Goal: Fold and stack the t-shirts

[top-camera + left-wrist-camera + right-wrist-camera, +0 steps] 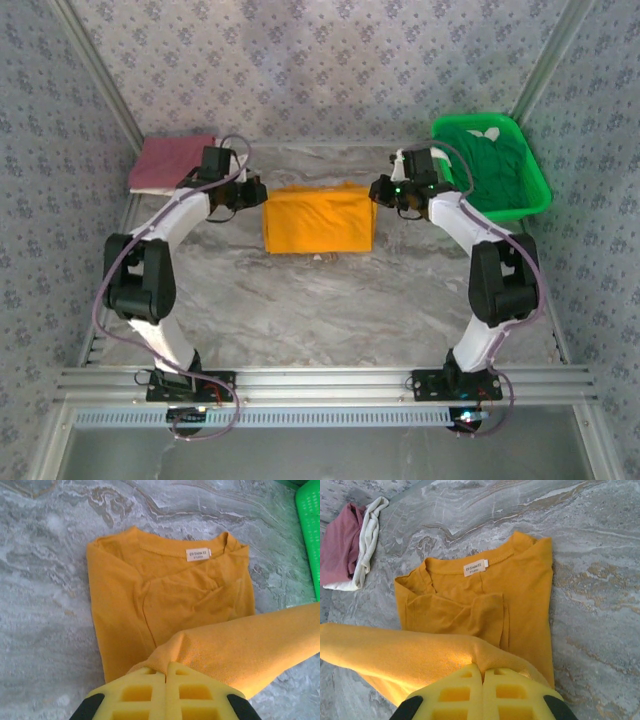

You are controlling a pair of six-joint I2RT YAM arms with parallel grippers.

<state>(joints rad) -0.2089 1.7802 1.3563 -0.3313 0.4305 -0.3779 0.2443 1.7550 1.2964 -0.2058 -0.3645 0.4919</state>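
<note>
One orange-yellow t-shirt (pixel 318 220) laid mid-tabletop (pixel 330 300), sleeves tucked in, between arms. Dusty red t-shirt (pixel 170 162) parked at far left corner. Raised cloth edge, likely hem, pinched by left claw (pixel 165 669) and right claw (pixel 482 672), both closed tight on fabric. Fold judged best if both corners are carried level toward collar, cloth kept taut, then laid square near neck label (pixel 198 554).

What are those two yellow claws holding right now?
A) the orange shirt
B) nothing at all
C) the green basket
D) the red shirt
A: the left gripper and the right gripper are each shut on a lifted edge of the orange shirt.
</note>
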